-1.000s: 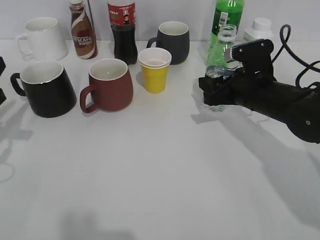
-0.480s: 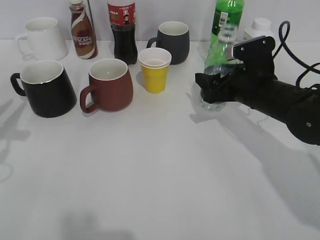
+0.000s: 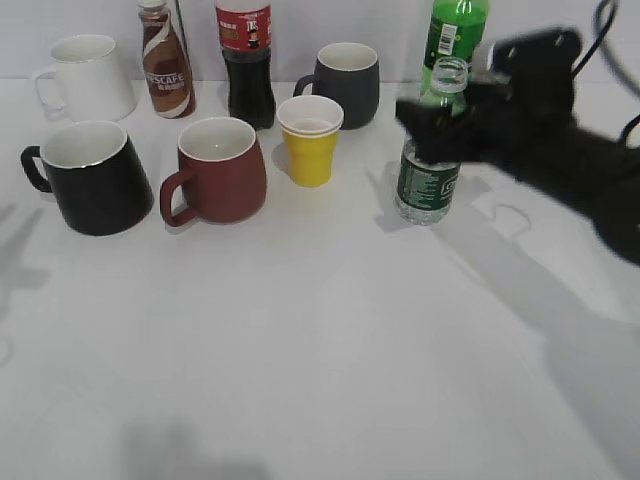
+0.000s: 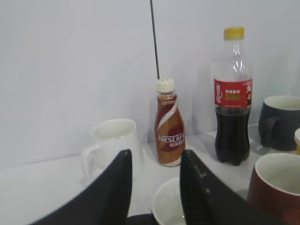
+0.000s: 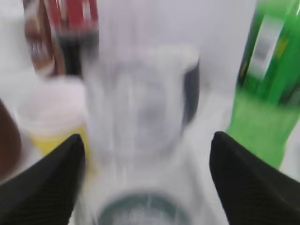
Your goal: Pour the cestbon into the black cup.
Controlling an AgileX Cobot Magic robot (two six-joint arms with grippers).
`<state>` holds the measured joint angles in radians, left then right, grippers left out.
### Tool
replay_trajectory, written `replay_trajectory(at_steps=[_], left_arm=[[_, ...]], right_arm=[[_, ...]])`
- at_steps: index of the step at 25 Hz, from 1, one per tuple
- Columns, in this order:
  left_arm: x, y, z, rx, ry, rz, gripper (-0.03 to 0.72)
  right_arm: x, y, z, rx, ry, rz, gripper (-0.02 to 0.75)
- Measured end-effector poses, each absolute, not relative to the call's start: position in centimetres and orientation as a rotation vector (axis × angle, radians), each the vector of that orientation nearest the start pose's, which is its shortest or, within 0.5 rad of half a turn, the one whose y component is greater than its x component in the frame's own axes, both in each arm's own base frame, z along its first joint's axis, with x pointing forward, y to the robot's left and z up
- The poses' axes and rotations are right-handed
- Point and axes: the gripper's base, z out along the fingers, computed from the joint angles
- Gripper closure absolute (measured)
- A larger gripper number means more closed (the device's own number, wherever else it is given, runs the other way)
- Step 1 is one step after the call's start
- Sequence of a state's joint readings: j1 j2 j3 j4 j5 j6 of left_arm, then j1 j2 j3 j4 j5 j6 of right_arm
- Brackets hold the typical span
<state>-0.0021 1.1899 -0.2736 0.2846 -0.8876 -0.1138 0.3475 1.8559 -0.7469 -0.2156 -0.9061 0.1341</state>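
The cestbon (image 3: 427, 185) stands upright and uncapped on the table at the right. In the right wrist view it (image 5: 140, 117) is a blur between the fingers. My right gripper (image 3: 432, 118) is open around its upper part, in the right wrist view (image 5: 147, 140) with the jaws wide apart on either side of it. The black cup (image 3: 95, 180) stands at the far left. My left gripper (image 4: 154, 154) is open and empty off to the left of that cup; it is out of the exterior view.
A brownish-red mug (image 3: 222, 170), a yellow paper cup (image 3: 310, 140) and a dark grey mug (image 3: 345, 85) stand between cup and bottle. A white mug (image 3: 88, 75), a Nescafe bottle (image 3: 165, 60) and a cola bottle (image 3: 245, 60) line the back. A green soda bottle (image 3: 455, 30) stands behind the cestbon.
My right gripper has risen from the bottle's lower body to its upper part. The bottle, leaning half a second ago, now stands upright with its green label showing.
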Motion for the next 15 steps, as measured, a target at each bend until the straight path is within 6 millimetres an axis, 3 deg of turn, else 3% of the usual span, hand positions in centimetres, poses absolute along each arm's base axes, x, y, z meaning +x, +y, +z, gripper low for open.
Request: replay_trajectory(at_steps=[5,9,12,15], left_arm=[[19.1,-1.5,25.1,0.155,1.634,-0.106,0.423],[16.6,-0.9,29.7,0.13,1.678,-0.002,0.405],[13.6,-0.8,33.3,0.078,1.7,0.004,0.316],[10.3,-0.6,34.9,0.041,1.763,-0.034,0.171]], right_arm=[[30.7,12.7,24.5,-0.429,1.549,0.367,0.11],[27.1,11.4,30.0,-0.511,1.547,0.3,0.11],[24.0,9.9,32.9,-0.493,1.583,0.254,0.11],[20.6,7.8,35.3,-0.42,1.626,0.191,0.11]])
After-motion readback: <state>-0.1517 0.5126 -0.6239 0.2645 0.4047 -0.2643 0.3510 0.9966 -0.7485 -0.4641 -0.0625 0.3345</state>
